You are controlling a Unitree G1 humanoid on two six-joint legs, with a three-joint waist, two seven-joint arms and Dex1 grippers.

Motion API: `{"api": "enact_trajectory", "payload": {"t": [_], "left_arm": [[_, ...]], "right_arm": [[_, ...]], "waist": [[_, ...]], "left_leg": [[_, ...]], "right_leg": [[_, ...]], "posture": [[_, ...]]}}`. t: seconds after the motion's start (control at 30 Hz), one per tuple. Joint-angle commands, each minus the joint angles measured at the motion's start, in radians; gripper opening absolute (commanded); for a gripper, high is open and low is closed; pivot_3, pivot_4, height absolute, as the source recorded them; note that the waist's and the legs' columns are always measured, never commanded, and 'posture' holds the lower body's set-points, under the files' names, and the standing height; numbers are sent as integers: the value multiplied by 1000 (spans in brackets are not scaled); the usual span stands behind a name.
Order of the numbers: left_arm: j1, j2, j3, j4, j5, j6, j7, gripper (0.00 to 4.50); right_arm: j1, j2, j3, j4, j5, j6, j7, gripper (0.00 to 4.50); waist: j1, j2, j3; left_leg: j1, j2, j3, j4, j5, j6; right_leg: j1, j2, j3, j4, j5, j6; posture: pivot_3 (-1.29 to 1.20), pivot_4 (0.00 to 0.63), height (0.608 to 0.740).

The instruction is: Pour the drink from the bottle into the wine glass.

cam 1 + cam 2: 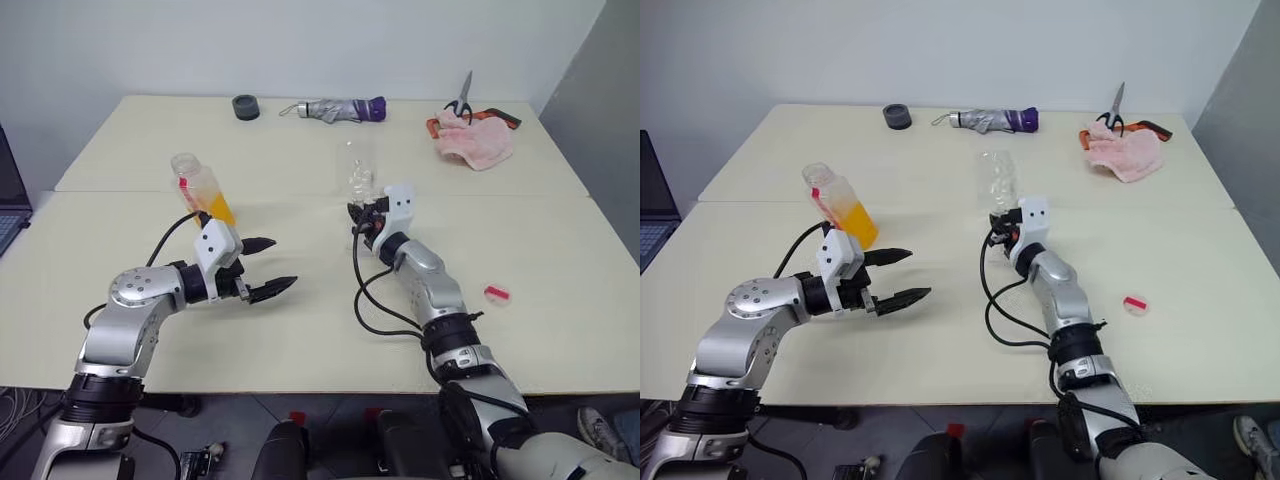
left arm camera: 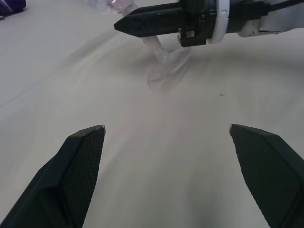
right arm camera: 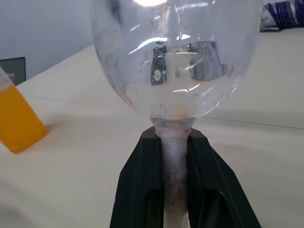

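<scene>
Umbrella (image 1: 335, 109), pink cloth (image 1: 474, 140) lay behind. Right gripper (image 3: 175, 156) jaws pinched wine glass (image 3: 173, 61) stem; left gripper (image 1: 268, 267) jaws spread beside bottle (image 1: 203, 190).

wine glass (image 3: 173, 57) rim: cut off | stem: partly hidden, right pincer (image 3: 175, 190)

Silver metal arms with black joints, white wrist blocks, loose black cables, and pointed black fingers (image 1: 270, 290) on each gripper
</scene>
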Motion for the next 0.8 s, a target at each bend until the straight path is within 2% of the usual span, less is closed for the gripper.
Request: {"api": "enact_trajectory", "payload": {"t": [0.03, 0.23, 0.4, 0.63, 0.8], "left_arm": [[-3, 17, 17, -36, -18, 1, -15, 4500], [16, 40, 8, -44, -27, 15, -55, 4500], [27, 55, 9, -59, -33, 31, -75, 4500], [23, 62, 20, -65, -38, 35, -75, 4500], [20, 64, 35, -65, -41, 31, -65, 4500]], "right_arm": [[91, -44, 22, -117, 26, 59, 40, 248], [220, -91, 92, -283, 45, 161, 76, 248], [283, -119, 163, -344, 21, 160, 98, 248], [264, -103, 192, -314, -38, -69, 69, 248], [209, -77, 198, -278, -42, -144, 72, 248]], "waist": [[1, 0, 0], [2, 0, 0], [-3, -1, -1], [-7, -1, -1], [-8, -1, -1]], "left_leg": [[0, 0, 0, 0, 0, 0], [1, 0, 0, 0, 0, 0], [2, -1, 1, 0, 0, 0], [5, -1, 1, 0, 0, 0], [4, -1, 1, 0, 0, 0]], "right_leg": [[0, 0, 0, 0, 0, 0], [1, 1, 0, 0, 0, 0], [2, 2, 0, 0, 0, 0], [3, 4, 1, 0, 0, 0], [2, 4, 1, 0, 0, 0]], "posture": [[0, 150, 740], [0, 150, 740], [0, 150, 740], [0, 150, 740], [0, 150, 740]]}}
